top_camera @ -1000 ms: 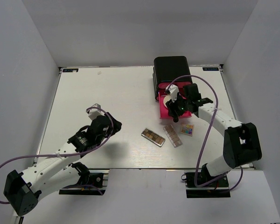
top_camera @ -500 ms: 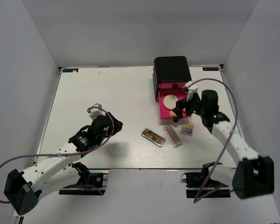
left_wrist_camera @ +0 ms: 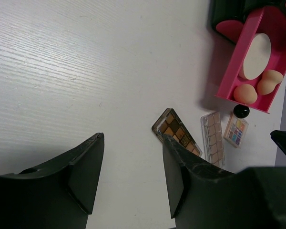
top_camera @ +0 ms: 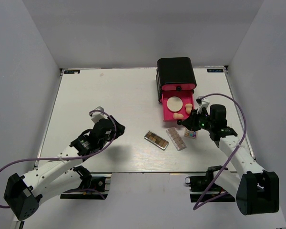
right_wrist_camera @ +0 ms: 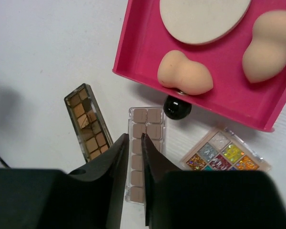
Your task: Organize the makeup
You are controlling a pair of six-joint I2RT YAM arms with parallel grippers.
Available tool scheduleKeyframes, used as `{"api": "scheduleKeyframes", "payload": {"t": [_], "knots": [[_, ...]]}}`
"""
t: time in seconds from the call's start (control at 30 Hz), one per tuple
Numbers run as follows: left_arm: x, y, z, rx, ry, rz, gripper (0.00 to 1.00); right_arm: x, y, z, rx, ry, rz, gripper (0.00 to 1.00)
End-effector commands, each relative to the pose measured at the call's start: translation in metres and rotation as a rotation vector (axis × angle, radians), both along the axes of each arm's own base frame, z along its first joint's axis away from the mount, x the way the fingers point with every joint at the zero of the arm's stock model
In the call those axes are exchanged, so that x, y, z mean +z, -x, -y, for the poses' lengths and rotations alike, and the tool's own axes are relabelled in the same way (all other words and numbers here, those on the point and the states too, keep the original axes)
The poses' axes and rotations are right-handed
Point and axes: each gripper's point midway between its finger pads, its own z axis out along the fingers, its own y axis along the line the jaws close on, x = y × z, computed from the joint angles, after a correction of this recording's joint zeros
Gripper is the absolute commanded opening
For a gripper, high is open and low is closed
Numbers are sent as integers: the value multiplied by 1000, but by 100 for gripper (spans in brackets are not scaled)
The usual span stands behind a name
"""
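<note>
Since a second ago the right tool [top_camera: 192, 124] has drawn back from over the drawer [top_camera: 165, 109] and risen a little toward the near side, and now hangs just beside the multicolour palette [top_camera: 191, 133]. Its fingers stand at a narrow slit in the right wrist view, with nothing between them. The left tool [left_wrist_camera: 132, 138] has not shifted; it hovers wide and empty over bare surface [top_camera: 109, 95], well apart from the makeup.

Part of the sorting looks done. The pink drawer stands pulled out of the black box [top_camera: 175, 70], and in it lie the puff [right_wrist_camera: 205, 14] at the far end and two sponges [right_wrist_camera: 185, 76] [right_wrist_camera: 269, 47] nearer the front wall.

Three pieces are left out on the surface, near the drawer front: the brown palette [right_wrist_camera: 88, 121] lying at an angle on the left, the clear palette [right_wrist_camera: 155, 125] beside it, and the multicolour palette to the right, close under the drawer's front wall. None of them touches another, as far as the views show. No stick shows in any view, so I cannot tell where it is.

By my reckoning the task is about half done: the soft things are stowed, the flat palettes are not yet picked up, and the drawer is not yet pushed in.
</note>
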Motion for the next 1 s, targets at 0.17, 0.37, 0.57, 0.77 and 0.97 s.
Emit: {"api": "scheduleKeyframes", "payload": {"t": [0.17, 0.37, 0.57, 0.77, 0.97], "knots": [[4, 2, 0, -6, 9, 13, 62, -26, 1, 0, -8, -58, -183, 26], [5, 4, -4, 8, 13, 8, 62, -51, -4, 3, -48, -81, -311, 30], [4, 5, -5, 11, 9, 2, 61, -54, -14, 4, -102, -141, -300, 49], [6, 4, -3, 8, 8, 0, 62, -59, -20, 2, -170, -224, -305, 54], [7, 1, 0, 2, 0, -5, 61, -61, -26, -2, -195, -281, -294, 54]]}}
